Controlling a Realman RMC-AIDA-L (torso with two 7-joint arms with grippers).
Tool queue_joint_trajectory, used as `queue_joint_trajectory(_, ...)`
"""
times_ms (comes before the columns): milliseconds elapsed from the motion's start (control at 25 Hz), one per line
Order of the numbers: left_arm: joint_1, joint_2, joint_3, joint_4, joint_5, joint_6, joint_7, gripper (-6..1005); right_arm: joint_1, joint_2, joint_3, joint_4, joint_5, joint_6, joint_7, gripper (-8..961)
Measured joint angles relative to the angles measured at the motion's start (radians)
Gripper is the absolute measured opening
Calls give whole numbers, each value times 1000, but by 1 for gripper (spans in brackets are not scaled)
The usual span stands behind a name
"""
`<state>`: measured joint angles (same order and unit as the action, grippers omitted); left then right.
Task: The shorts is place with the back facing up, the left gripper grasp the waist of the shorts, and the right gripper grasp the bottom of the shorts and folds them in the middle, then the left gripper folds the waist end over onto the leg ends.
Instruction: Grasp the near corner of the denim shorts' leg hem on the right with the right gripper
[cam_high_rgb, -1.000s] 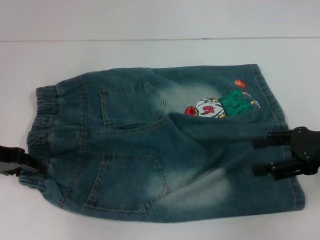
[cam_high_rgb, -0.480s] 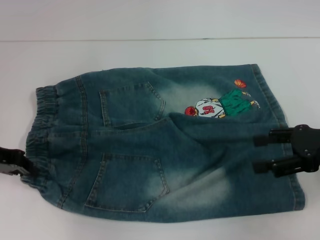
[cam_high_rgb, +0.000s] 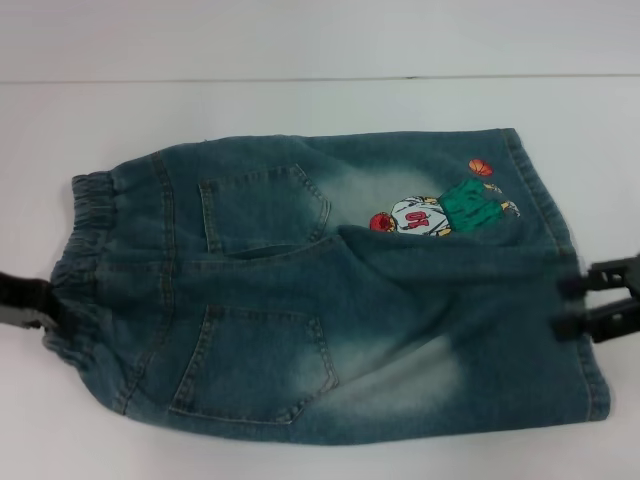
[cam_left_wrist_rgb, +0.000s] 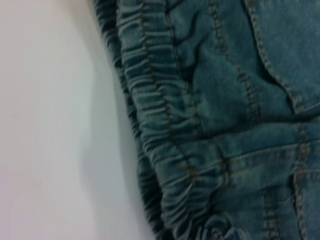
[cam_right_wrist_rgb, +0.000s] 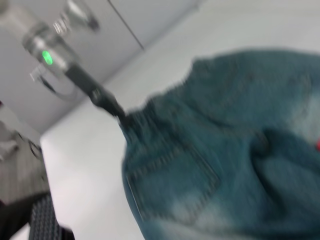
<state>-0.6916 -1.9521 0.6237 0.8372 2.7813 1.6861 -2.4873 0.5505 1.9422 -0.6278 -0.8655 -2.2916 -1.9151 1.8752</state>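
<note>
Flat on the white table (cam_high_rgb: 300, 110), back side up: denim shorts (cam_high_rgb: 330, 300) with both back pockets showing and the little embroidered basketball player (cam_high_rgb: 432, 212) near the hem end. No fold made yet, as far as visible, so pretty much the whole job left: grab the hem end too, fold down the middle, then flip the waist end over onto the leg ends.

Left gripper (cam_high_rgb: 22, 302) sitting right at the waist of the shorts (cam_high_rgb: 80, 260), black tip pinching the gathered elastic. Its fingers are clamped, though little of it in frame. Left wrist view just full of ruffled waistband (cam_left_wrist_rgb: 165, 150), nothing of the fingers.

Right gripper (cam_high_rgb: 585, 300) at the bottom of the shorts (cam_high_rgb: 580, 330), two black fingers (cam_high_rgb: 600, 276) spread apart, nothing clearly pinched between them, tips about at the hem edge. Looks like not holding anything yet, but hard call.

Versus a second ago: right gripper pulled back outward, before reaching well over the denim leg, now only fingertips at the hem. Left gripper just closed on the waistband. Shorts themselves basically unmoved.
</note>
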Motion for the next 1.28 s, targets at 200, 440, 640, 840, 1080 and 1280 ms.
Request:
queue_joint_trajectory(200,-32,7,-5,8,0,17,-3,29,17,-13,5,-42,-136,-12,47,941)
queue_joint_trajectory(440,-44,4,-2,11,0,18,-3,29,49,-9,-7,-39,-323,-60,76,941)
queue_joint_trajectory(640,-45,2,1,7,0,15,-4,29,54,-4,-42,-29,-394,-67,66,941)
queue_joint_trajectory(840,-46,1,0,11,0,18,-4,30,61,2,-81,-19,-434,-51,76,942)
queue_joint_trajectory(1080,-48,1,-4,11,-1,18,-4,30,85,8,-85,12,-470,-12,78,908)
queue_joint_trajectory(1280,-51,2,-3,11,-1,18,-2,30,95,12,-96,20,-479,21,89,844)
